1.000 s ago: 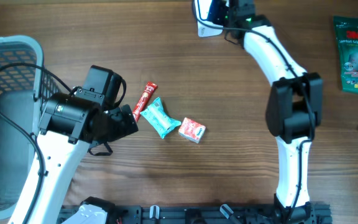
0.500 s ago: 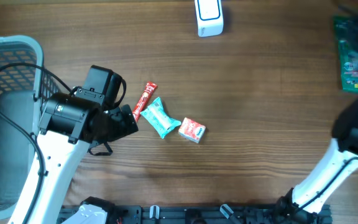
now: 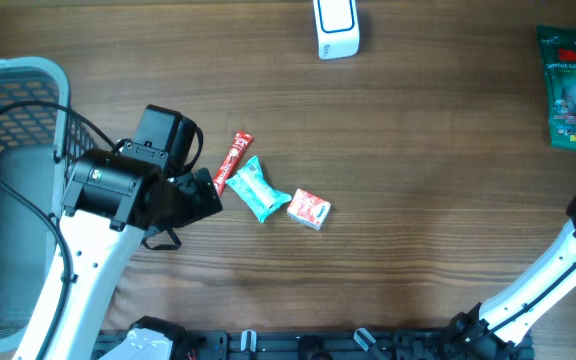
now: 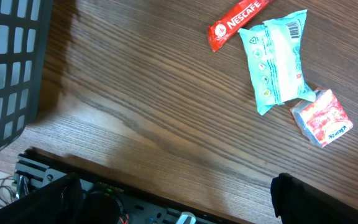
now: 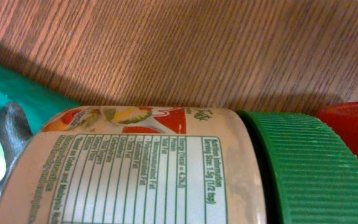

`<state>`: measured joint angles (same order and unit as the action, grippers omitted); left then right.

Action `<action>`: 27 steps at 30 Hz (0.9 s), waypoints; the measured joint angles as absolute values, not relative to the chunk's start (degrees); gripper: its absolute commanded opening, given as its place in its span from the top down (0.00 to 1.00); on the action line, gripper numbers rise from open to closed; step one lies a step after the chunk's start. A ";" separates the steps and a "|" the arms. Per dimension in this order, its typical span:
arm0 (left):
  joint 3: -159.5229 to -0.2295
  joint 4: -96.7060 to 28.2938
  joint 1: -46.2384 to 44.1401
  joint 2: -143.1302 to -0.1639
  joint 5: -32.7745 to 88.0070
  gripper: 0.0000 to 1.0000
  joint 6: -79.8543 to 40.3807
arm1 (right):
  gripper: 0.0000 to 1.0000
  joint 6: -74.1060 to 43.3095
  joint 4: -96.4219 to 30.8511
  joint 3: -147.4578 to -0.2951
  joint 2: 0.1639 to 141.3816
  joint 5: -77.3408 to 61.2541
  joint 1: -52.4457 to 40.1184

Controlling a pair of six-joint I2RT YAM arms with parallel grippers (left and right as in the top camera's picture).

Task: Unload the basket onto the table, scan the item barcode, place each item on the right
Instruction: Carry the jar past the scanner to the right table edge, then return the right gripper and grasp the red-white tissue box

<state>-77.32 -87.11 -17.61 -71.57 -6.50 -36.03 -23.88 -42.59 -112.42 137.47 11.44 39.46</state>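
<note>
A white barcode scanner [image 3: 336,27] stands at the table's far edge. Mid-table lie a red Nescafe stick [image 3: 234,162], a teal packet [image 3: 259,189] and a small red-and-white box [image 3: 309,209]. My left gripper [image 3: 203,195] hovers just left of them, open and empty; its fingers [image 4: 294,199] frame the bottom of the left wrist view. A bottle [image 5: 142,168] with a green cap [image 5: 309,168] lies on its side and fills the right wrist view, very close. The right gripper's fingers do not show. Only part of the right arm [image 3: 568,260] shows, at the right edge.
A grey mesh basket [image 3: 8,75] sits at the left edge behind my left arm. A green packet [image 3: 573,87] lies at the far right. Beside the bottle are a teal wrapper [image 5: 5,124] and something red [image 5: 353,112].
My right arm has swung from the scanner at the top over to the right edge, down by the bottle. The left arm and the mid-table items have not moved.
</note>
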 measured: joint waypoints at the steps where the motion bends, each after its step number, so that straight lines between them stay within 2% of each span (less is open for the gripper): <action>1: -77.32 -87.11 -17.61 -71.57 -6.50 0.00 -36.03 | 0.00 -23.88 -43.05 -112.42 137.47 11.03 39.48; 8: -77.32 -87.11 -17.61 -71.57 -6.50 0.00 -36.03 | 0.00 -24.16 -47.35 -112.75 135.28 3.90 39.64; 11: -77.32 -87.09 -17.61 -71.57 -6.48 0.00 -36.03 | 0.00 -24.18 -47.55 -112.75 128.01 0.45 39.62; 16: -77.32 -87.13 -17.61 -71.57 -6.50 0.00 -36.03 | 0.00 -27.97 -52.51 -114.72 108.25 -2.55 37.56; 21: -77.32 -87.13 -17.61 -71.57 -6.50 0.00 -36.03 | 0.01 -29.78 -64.77 -115.11 97.32 -10.28 29.89; 27: -77.32 -87.11 -17.61 -71.57 -6.50 0.00 -36.03 | 0.02 -29.98 -81.73 -115.11 93.84 -14.83 16.32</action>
<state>-77.32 -87.11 -17.61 -71.57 -6.50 -36.03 -29.98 -81.73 -115.11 93.84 -14.83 16.32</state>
